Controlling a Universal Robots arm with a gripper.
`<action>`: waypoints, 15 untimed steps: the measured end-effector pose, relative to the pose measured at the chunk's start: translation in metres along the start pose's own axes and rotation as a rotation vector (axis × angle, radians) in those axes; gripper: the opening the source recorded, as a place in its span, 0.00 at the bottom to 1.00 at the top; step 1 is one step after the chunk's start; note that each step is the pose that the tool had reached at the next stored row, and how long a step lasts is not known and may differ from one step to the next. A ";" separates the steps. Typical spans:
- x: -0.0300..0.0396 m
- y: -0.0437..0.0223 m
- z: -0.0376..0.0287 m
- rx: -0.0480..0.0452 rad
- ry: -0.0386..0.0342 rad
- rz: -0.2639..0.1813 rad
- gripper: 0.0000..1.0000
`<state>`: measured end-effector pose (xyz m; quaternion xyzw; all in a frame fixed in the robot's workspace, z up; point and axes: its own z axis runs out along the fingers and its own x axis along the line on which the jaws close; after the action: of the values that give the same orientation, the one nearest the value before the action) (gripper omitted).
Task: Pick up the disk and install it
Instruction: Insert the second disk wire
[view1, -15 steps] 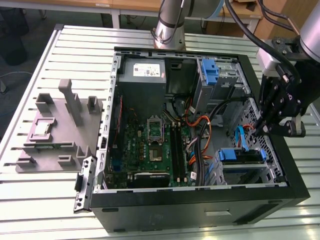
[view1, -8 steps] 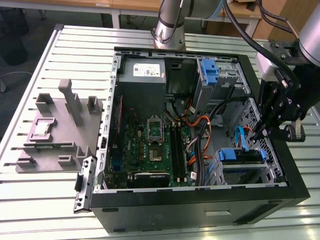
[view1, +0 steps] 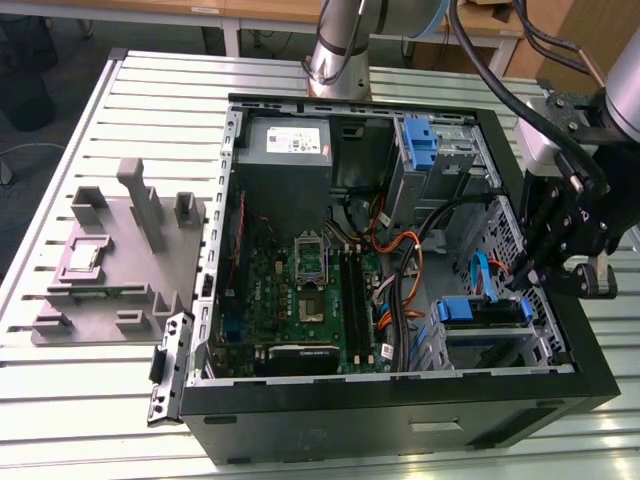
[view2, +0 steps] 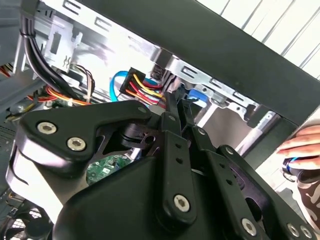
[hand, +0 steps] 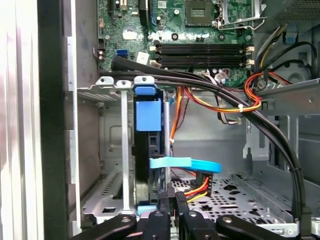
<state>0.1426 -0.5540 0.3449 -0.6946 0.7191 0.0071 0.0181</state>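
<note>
On the slatted worktop (view1: 120, 400) lies an open black computer case (view1: 400, 420), its green motherboard (view1: 300, 290) well away from the hand toward the exterior view's left, with a grey power-supply box (view1: 285, 150) beyond it. Beside the case, farthest from the hand, sits a grey moulded fixture (view1: 110, 265). The arm (view1: 560, 130) reaches down over the case's edge at the exterior view's right, where the hand (view1: 530, 275) hangs just above the metal drive cage (view1: 480, 340). The disk (hand: 149, 150) stands on edge in that cage, directly beneath the hand in the first wrist view, its blue rail tab (hand: 148, 114) facing up. In both wrist views the hand's black fingers (hand: 172, 202) are drawn close together with nothing between them, their tips at the disk's near end beside the light-blue data cable (hand: 187, 163) and a red-yellow-black power plug (hand: 197, 189). A person's fingers (view2: 300, 146) show past the case wall in the second wrist view.
</note>
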 end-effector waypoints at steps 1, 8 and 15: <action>0.0015 0.0001 0.0000 0.0001 -0.0001 0.000 0.16; 0.0078 0.0026 -0.0004 0.0011 0.0001 0.000 0.16; 0.0109 0.0034 -0.0001 0.0011 0.0030 -0.001 0.16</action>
<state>0.1389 -0.5647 0.3446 -0.6949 0.7189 0.0056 0.0174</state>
